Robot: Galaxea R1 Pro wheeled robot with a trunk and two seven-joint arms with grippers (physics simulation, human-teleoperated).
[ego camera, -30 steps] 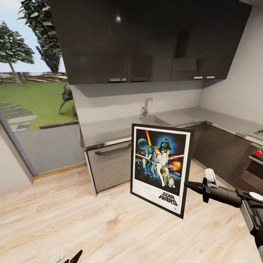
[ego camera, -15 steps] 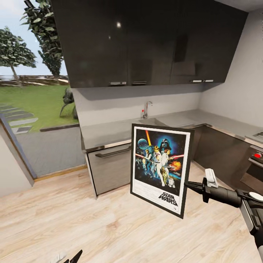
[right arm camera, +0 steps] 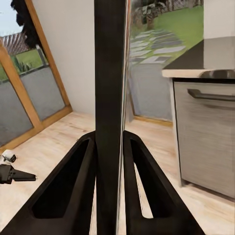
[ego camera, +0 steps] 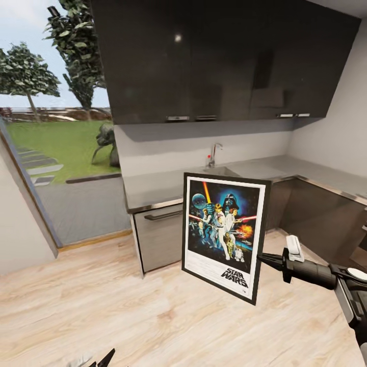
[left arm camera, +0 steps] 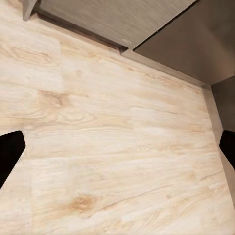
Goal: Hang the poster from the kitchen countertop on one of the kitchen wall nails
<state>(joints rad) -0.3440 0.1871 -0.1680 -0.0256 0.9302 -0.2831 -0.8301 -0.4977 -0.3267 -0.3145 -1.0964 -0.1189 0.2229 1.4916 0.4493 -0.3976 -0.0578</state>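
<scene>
One poster [ego camera: 223, 236] is held upright above the wood floor [ego camera: 127, 311] by the right gripper [ego camera: 261, 258], whose two fingers are pinched tight on the frame's right edge, seen edge-on from the right wrist [right arm camera: 110, 117]. The kitchen countertop [ego camera: 168, 186] sits well behind it, with one tap [ego camera: 214, 153] and one handled drawer front [ego camera: 163, 237] below. The left gripper [ego camera: 102, 359] is barely seen at the bottom edge; its two fingertips [left arm camera: 10, 154] are spread wide with nothing between them.

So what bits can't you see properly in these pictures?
- Right pincer tips: head view, hidden behind the poster.
- Poster's picture: right wrist view, it is edge-on.
- Left pincer: head view, cut off by the bottom edge.
- Wall nails: none can be made out.
</scene>
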